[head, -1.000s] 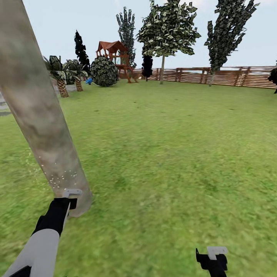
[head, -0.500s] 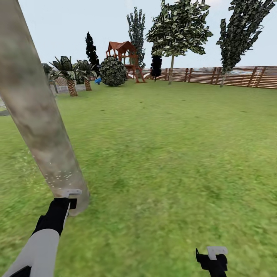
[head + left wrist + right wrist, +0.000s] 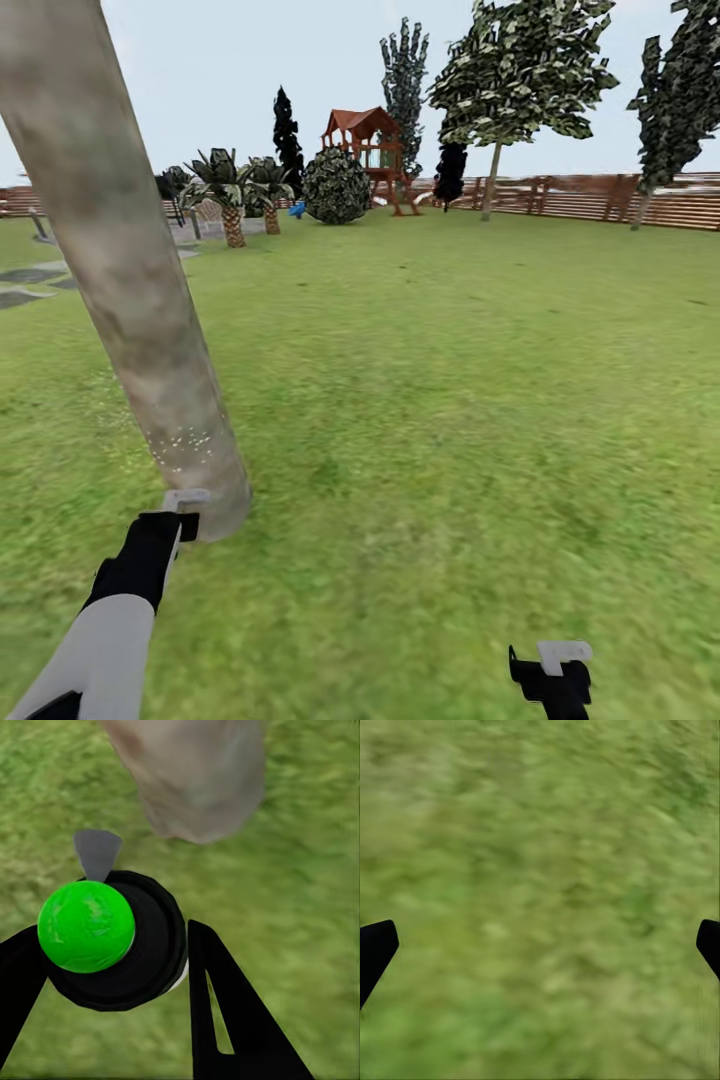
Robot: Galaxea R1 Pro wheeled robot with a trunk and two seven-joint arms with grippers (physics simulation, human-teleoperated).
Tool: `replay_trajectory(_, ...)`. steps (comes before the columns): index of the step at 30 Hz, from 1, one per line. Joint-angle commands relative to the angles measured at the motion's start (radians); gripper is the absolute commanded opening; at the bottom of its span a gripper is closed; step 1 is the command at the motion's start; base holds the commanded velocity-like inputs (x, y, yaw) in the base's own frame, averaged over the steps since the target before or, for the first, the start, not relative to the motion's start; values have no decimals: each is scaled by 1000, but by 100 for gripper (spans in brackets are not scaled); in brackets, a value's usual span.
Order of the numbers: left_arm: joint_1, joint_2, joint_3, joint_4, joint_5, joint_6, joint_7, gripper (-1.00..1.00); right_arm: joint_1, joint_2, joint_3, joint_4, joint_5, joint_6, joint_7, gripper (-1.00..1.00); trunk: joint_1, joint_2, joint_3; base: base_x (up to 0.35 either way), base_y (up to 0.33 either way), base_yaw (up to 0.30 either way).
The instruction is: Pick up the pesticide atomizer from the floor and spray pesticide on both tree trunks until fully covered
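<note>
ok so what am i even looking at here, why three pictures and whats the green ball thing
It is a simulated two-armed robot on a lawn. The big picture comes from a camera on its head, looking down over both arms. The other two come from cameras on its wrists. The left hand grips a pesticide atomizer, and the green ball is the atomizer's top seen from above. Right in front of it stands a thick tree trunk, with white specks of pesticide low on the bark. The right hand is open over bare grass, holding nothing.
</note>
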Motion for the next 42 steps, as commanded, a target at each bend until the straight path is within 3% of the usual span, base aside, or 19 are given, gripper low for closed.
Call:
replay_trajectory(1,-4,-1,1,-4,-7,4,-6,-100,0,0,-5,1,11,-3,-5,100,0,0,-1,0,-5,278)
replay_trajectory(7,-64,-5,0,-63,-8,26,-22,-100,-1,0,-6,0,11,-3,-5,100,0,0,-1,0,-1,278)
replay_trajectory(9,-122,-22,-9,-79,-8,90,-24,-100,-1,0,-5,1,11,-2,-5,100,0,0,-1,0,0,278)
replay_trajectory(13,-213,-31,-98,-82,-7,160,-26,-100,-1,0,-6,0,11,-3,-5,100,0,0,-1,0,0,197)
replay_trajectory(16,-222,6,-98,-82,1,173,-61,-100,-1,-1,-6,1,11,-3,-6,100,0,0,-1,0,0,12)
replay_trajectory(18,-214,82,-101,-82,2,175,-138,-100,-1,-1,-6,1,11,-3,-6,100,0,0,-1,0,0,1)
replay_trajectory(20,-209,102,-106,-82,1,174,-163,-100,-1,-1,-6,1,11,-3,-6,100,0,0,-1,0,0,0)
replay_trajectory(42,-212,96,-106,-83,1,175,-173,-100,0,-1,-6,1,11,-2,-6,100,0,0,-1,32,-225,0)
